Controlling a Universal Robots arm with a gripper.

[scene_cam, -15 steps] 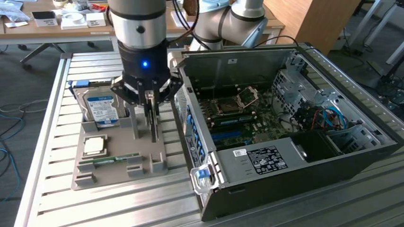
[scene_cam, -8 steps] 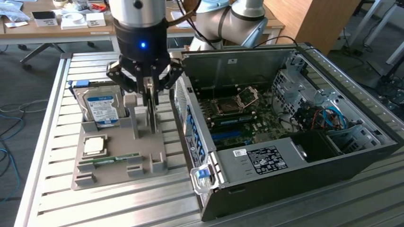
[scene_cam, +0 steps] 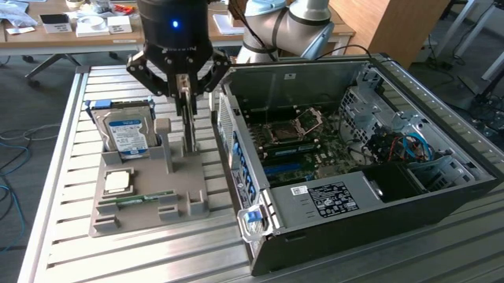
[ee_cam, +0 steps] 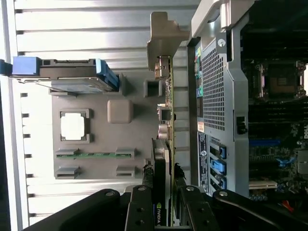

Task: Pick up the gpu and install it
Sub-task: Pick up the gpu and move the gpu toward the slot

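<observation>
Work table: slatted aluminium top (scene_cam: 67,188), ribs running side by side, one edge washed bright in the wrist view.
Desk: pale wooden desk (scene_cam: 32,36) at the back, carrying small white boxes (scene_cam: 118,25) and a roll of tape (scene_cam: 91,22).
Cabinet: wooden side panel (scene_cam: 393,23) at the exterior view's upper right.
Floor: grey carpet (scene_cam: 32,94), with loose cables (scene_cam: 16,141) lying at the exterior view's left.
Light: even and soft.

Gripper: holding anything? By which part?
Yes. The gripper holds the graphics card, which stands on edge. The jaws pinch its upper edge from both sides, toward the end away from the metal bracket.
</observation>
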